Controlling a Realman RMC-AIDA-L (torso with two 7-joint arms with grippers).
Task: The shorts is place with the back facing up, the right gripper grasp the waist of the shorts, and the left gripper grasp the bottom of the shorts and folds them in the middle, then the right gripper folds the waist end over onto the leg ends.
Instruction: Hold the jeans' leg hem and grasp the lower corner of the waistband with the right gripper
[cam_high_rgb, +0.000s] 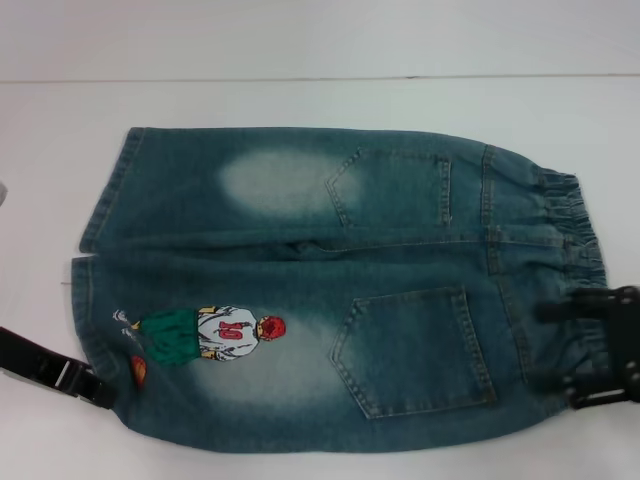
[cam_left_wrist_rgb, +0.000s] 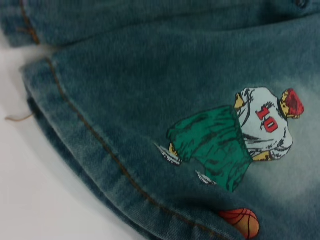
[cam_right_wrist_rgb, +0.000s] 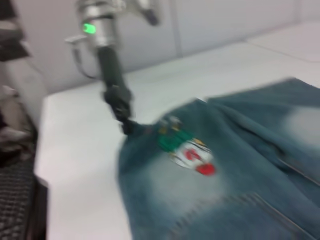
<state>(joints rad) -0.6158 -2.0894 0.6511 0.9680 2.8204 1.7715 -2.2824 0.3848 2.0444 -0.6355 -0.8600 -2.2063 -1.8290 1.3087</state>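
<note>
Shorts (cam_high_rgb: 330, 290) flat on table (cam_high_rgb: 320, 100) — waist right, hems left.

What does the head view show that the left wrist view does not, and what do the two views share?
Only the head view shows the whole shorts spread flat on the white table, both patch pockets, the gathered waist, the right pincer at that waist and the left pincer at the near leg hem. Only the left wrist view shows a loose thread trailing off the hem, and the hem's orange stitching up close. Both show the cartoon figure in its white number 10 jersey, the basketball print, the stitched leg hem and bleached denim.
</note>
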